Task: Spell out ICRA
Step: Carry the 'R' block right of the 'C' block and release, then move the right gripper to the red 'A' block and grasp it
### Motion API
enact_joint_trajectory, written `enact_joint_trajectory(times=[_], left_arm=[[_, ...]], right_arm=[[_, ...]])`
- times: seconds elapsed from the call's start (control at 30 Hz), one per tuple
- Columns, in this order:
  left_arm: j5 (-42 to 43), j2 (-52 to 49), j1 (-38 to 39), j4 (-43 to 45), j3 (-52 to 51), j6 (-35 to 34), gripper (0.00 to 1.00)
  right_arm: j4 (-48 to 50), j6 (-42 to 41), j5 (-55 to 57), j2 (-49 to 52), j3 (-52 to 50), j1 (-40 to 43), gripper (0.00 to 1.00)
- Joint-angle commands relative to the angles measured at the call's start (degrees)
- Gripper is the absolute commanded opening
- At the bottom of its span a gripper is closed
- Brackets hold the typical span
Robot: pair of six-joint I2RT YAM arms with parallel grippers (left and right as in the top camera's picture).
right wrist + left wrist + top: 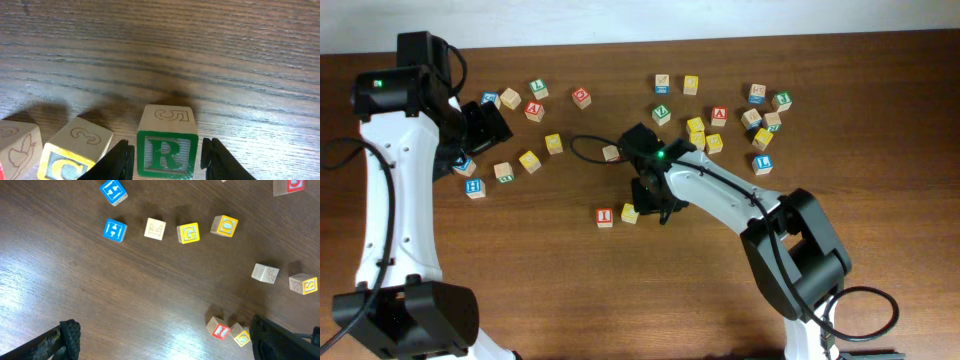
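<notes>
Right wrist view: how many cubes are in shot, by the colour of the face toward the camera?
Green, R cube: 1
Yellow, C cube: 1
Bare wood, bird cube: 1
Total: 3

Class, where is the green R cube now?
Right wrist view, bottom centre: the green R cube sits inside the right gripper, just right of the yellow C cube.

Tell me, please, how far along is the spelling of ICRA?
Done: the red I cube and the yellow C cube sit side by side. In hand: the green R cube stands next to C, inside the right claw, which looks slightly open. Left: a red A cube lies among the scattered cubes, to be placed after R.
</notes>
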State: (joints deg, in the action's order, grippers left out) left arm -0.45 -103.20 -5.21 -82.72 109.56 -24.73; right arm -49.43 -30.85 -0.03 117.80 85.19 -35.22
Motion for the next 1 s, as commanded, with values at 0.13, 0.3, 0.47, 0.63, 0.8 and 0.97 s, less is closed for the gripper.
enact_joint_trajectory(times=[0.13,0.3,0.47,0.63,0.8,0.97], left_arm=[[0.0,-0.1,0.2,0.2,0.0,-0.7,0.99],[0.0,-0.1,0.2,0.1,0.0,-0.7,0.99],[0.0,-0.1,0.2,0.6,0.0,-0.7,0.99],[0.0,-0.1,0.2,0.8,0.0,-0.7,0.99],[0.0,-0.1,0.2,1.3,0.0,-0.7,0.99],[0.1,-0.1,0.2,1.9,0.0,-0.7,0.99]], right_arm=[[-13.2,0.6,0.8,-4.3,18.1,6.6,0.42],[-14.9,0.5,0.9,-4.2,25.4,18.0,0.77],[-1.5,10.6,0.9,0.0,25.3,22.6,0.89],[5.6,11.3,7.5,6.8,25.3,22.6,0.74],[9.4,12.2,9.9,12.8,25.3,22.5,0.75],[9.4,12.0,9.7,16.4,25.3,22.9,0.64]])
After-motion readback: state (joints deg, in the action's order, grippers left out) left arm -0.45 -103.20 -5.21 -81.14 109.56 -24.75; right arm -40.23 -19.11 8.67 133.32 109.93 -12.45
